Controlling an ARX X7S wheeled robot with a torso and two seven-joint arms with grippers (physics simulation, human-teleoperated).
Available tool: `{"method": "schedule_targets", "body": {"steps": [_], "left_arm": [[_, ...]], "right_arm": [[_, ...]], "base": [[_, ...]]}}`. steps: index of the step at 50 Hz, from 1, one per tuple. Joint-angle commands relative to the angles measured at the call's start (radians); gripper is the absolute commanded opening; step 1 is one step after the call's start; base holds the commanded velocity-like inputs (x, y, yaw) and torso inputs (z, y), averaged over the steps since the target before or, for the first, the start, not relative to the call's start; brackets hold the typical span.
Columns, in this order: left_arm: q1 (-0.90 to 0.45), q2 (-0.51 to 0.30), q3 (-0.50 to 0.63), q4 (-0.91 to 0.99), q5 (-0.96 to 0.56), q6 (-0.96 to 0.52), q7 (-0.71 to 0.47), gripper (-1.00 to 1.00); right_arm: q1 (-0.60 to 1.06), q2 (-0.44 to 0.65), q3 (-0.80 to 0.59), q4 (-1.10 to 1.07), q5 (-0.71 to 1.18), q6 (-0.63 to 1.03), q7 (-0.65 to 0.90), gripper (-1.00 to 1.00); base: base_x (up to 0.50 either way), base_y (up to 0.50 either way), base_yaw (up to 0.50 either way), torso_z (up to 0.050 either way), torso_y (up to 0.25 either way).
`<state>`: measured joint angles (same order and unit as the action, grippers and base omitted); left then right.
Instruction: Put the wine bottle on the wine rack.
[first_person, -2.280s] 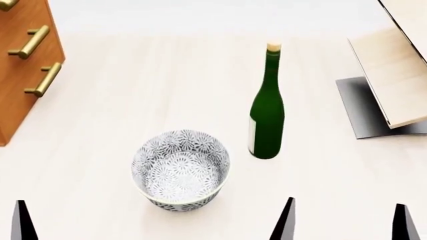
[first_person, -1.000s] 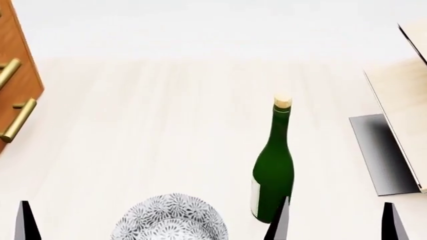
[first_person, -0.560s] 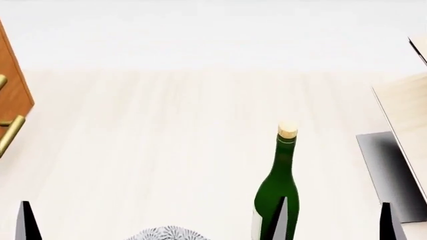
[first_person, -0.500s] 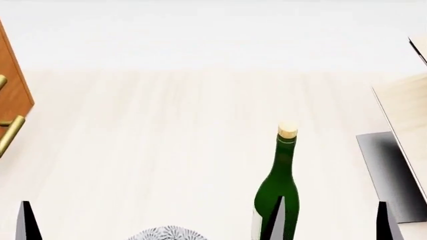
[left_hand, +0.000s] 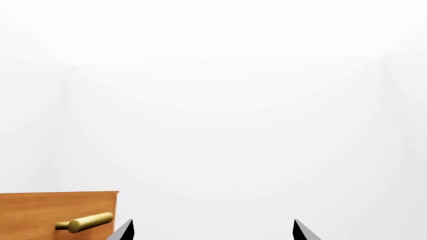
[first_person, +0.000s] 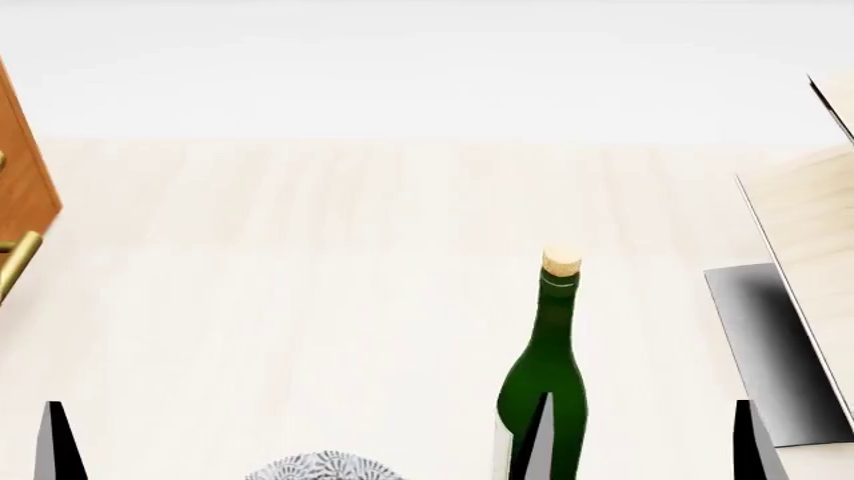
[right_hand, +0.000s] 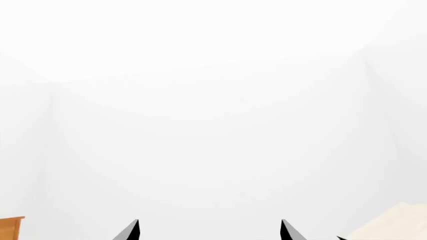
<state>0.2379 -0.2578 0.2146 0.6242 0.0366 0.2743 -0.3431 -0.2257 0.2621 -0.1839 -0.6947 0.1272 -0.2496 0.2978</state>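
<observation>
The wine bottle (first_person: 545, 375) stands upright on the pale table, dark green with a tan cork (first_person: 561, 263); its foot is cut off by the lower edge of the head view. The wine rack (first_person: 811, 240) shows at the right edge, light wood panels over a grey base (first_person: 774, 350). My right gripper (first_person: 645, 448) is open and empty; its left finger (first_person: 535, 445) overlaps the bottle's lower body in the picture. The bottle does not show in the right wrist view, where the gripper (right_hand: 209, 230) is open. My left gripper (left_hand: 212, 230) is open and empty, far left of the bottle.
A reddish-brown cabinet (first_person: 24, 175) with a brass handle (first_person: 14, 265) stands at the left edge; it also shows in the left wrist view (left_hand: 53, 210). The rim of a patterned bowl (first_person: 320, 466) peeks in at the bottom, left of the bottle. White walls lie beyond the table.
The head view has swung up: the bowl has slid down almost out of the picture and the bottle sits lower. Lately the bottle, the rack and my right fingers have shifted slightly left.
</observation>
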Motion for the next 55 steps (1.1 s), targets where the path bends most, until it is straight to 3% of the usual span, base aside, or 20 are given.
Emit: {"method": "schedule_targets", "body": {"steps": [1,55], "left_arm": [[-0.001,-0.005,0.004,0.001,-0.001,0.0,-0.006,1.0],[-0.007,-0.028,0.02,0.001,-0.009,-0.007,-0.034,1.0]], "right_arm": [[0.0,0.007,-0.006,-0.003,0.005,0.001,0.004,1.0],[0.008,0.029,-0.027,0.007,0.001,-0.003,0.028,1.0]], "base": [[0.0,-0.1,0.0,0.0,0.0],[0.0,-0.1,0.0,0.0,0.0]]}}
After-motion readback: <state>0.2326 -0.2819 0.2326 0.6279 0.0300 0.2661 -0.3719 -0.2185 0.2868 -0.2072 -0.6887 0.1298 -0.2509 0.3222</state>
